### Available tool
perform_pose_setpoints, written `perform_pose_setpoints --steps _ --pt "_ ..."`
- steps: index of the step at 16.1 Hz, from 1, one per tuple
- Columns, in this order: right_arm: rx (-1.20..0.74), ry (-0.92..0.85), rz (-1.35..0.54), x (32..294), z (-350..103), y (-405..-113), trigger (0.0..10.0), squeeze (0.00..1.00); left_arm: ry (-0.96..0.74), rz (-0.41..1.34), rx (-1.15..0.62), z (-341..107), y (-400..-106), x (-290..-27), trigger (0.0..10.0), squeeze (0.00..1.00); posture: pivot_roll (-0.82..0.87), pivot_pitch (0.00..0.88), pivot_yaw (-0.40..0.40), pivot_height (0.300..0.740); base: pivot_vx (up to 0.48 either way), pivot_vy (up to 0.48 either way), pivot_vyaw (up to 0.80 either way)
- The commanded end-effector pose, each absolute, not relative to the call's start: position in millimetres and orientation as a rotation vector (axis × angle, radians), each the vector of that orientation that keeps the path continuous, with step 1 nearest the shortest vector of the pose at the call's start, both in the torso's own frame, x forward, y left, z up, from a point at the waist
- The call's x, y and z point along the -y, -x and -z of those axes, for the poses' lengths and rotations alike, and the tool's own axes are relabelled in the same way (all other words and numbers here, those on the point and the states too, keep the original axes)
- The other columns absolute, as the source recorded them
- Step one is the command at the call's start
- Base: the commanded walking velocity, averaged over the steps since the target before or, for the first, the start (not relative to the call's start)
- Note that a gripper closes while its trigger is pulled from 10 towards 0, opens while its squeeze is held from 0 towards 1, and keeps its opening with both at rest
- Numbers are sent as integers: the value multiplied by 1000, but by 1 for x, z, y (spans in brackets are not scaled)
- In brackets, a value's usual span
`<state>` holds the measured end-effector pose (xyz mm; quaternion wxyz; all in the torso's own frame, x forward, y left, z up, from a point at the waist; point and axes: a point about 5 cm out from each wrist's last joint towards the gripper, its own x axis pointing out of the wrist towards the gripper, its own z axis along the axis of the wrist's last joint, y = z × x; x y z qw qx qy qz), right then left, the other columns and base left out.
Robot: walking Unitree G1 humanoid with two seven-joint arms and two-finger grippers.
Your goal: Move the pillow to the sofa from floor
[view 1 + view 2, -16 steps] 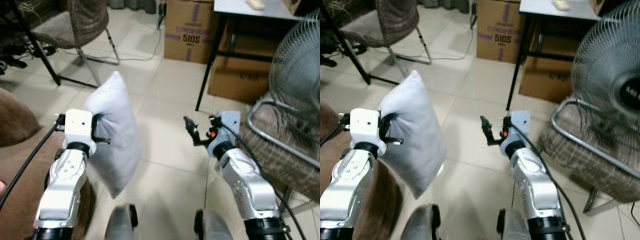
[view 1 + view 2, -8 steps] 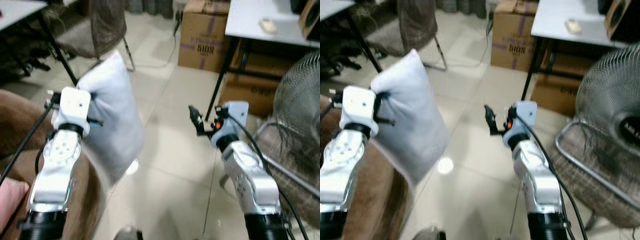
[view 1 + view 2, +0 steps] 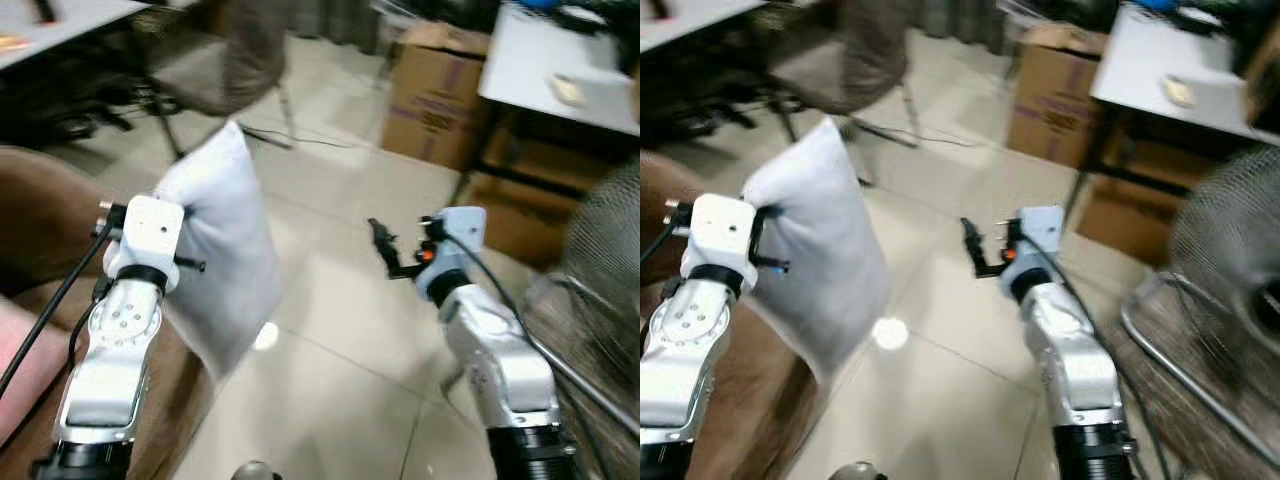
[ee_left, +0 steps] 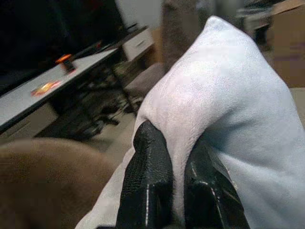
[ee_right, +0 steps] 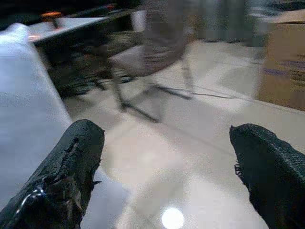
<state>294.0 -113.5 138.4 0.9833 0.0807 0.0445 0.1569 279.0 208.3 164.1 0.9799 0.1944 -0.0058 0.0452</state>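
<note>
A pale blue-white pillow (image 3: 222, 258) hangs in the air above the tiled floor, beside the brown sofa (image 3: 40, 235) on my left. My left gripper (image 4: 175, 157) is shut on a fold of the pillow (image 4: 228, 109) near its upper edge. The pillow's lower corner hangs past the sofa's front edge. My right gripper (image 3: 381, 247) is held out over the floor at mid-height, open and holding nothing; its two black fingertips (image 5: 71, 162) stand wide apart in the right wrist view.
A folding chair (image 3: 245, 60) stands ahead on the left. Cardboard boxes (image 3: 435, 95) sit under a white table (image 3: 560, 65) ahead on the right. A standing fan (image 3: 1240, 260) and a metal-framed seat are close on my right. A white-topped desk (image 3: 60, 30) lies far left.
The whole view has swung left, bringing more of the sofa into sight. The pillow stays held in my left gripper and has risen. The right gripper remains open.
</note>
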Motion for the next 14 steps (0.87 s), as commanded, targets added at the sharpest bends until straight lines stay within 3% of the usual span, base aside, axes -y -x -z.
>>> perform_pose_setpoints --steps 1,13,14 --pt "-88 -173 -318 115 -140 -295 10000 0 -380 -90 78 -178 -276 -206 10000 0 -4 0 -6 740 0 0 788" --pt "-98 -202 -231 122 -133 -295 10000 0 -338 -35 53 -178 -281 -203 10000 0 -21 0 36 740 0 0 790" --pt "-88 -209 -220 122 -133 -295 10000 0 -325 -24 53 -178 -281 -201 10000 0 -21 0 36 740 0 0 0"
